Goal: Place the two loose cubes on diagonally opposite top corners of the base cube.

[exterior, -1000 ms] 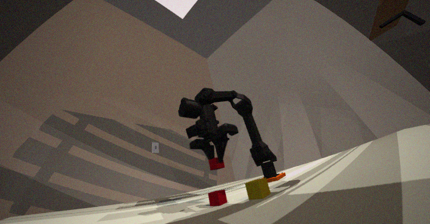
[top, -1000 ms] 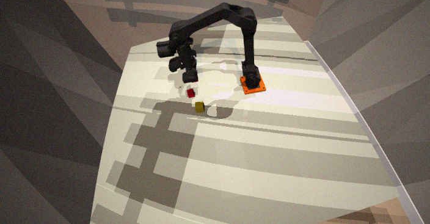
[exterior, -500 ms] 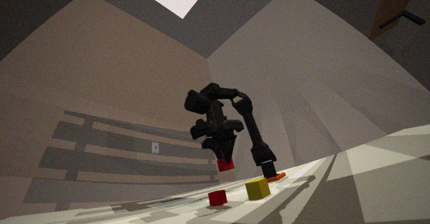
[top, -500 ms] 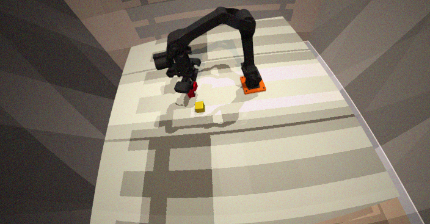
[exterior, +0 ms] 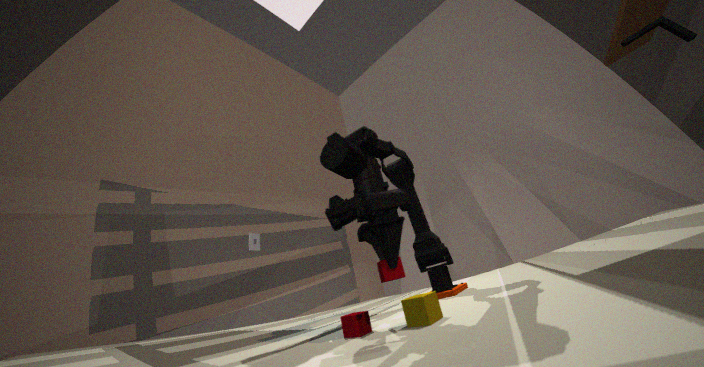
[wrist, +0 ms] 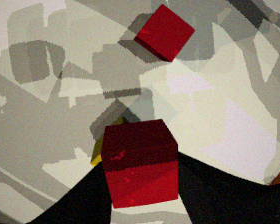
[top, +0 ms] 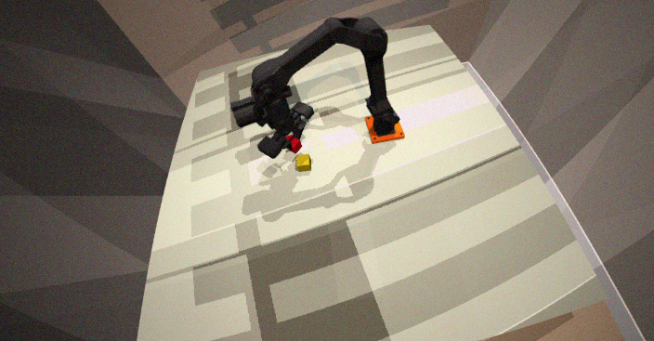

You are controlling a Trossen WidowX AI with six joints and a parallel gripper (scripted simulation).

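Observation:
My gripper (top: 294, 143) (exterior: 391, 270) (wrist: 140, 164) is shut on a red cube (exterior: 385, 274) (wrist: 141, 162), held above the table. The yellow base cube (top: 303, 163) (exterior: 422, 311) stands on the table; in the wrist view its edge (wrist: 97, 151) shows at the left behind the held cube, which hides most of it. A second red cube (exterior: 355, 325) (wrist: 165, 33) lies on the table apart from the yellow one, turned at an angle in the wrist view. In the top view only one red shape shows at the fingers; which parts belong to which cube is hard to tell.
The arm's orange base plate (top: 387, 136) (exterior: 452, 291) is bolted to the table (top: 441, 233) behind the yellow cube. Shadows of the arm fall across the table around the cubes. The table's pale right edge (top: 550, 179) shows in the top view.

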